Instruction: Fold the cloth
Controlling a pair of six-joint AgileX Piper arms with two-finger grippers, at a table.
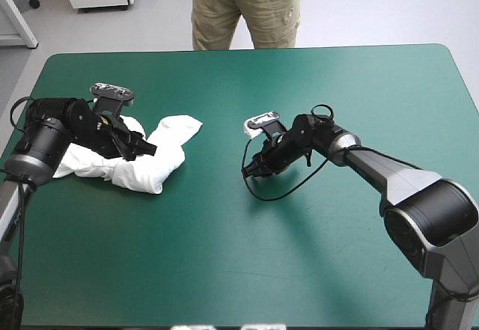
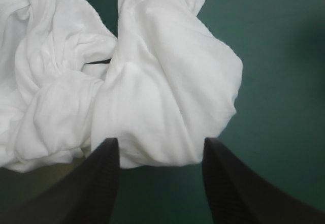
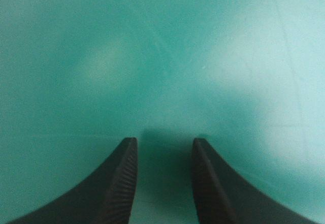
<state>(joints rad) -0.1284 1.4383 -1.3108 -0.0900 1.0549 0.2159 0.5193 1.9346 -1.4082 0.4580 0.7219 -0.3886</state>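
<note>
The white T-shirt (image 1: 153,158) lies as a crumpled heap on the left part of the teal-green table (image 1: 299,240). My left gripper (image 1: 147,149) hovers over the heap's middle. In the left wrist view its black fingers (image 2: 99,181) stand apart, open, with the T-shirt (image 2: 152,92) just ahead of their tips and nothing held between them. My right gripper (image 1: 251,170) is low over bare cover near the table's middle, well to the right of the T-shirt. Its fingers (image 3: 122,178) stand apart, open, with only teal-green cover (image 3: 162,56) ahead of them.
A loop of black cable hangs from the right gripper. The cover is bare between the T-shirt and the right gripper, and across the front half of the table.
</note>
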